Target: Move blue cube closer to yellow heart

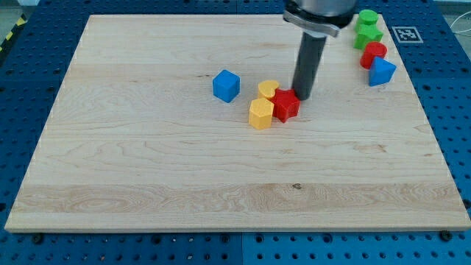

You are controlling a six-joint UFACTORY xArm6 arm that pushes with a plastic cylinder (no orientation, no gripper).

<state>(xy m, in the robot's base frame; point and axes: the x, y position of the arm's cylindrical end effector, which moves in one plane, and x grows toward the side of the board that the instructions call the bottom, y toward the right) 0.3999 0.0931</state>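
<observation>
The pale wooden surface (147, 169) is occupied by a blue cube (227, 85), a yellow heart (268, 90), a yellow hexagonal block (260, 114), a red star block (285, 104), and, at the view's top right, two green blocks (367, 26), a red block (373, 53) and a blue triangular block (381, 71).

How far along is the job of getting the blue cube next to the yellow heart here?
Done: nothing visible; the blue cube sits apart, to the view's left of the yellow heart. In hand: my tip is at the red star-shaped block, on the far side from the cube. Left: rounding to the cube's left and pushing it rightward.
</observation>
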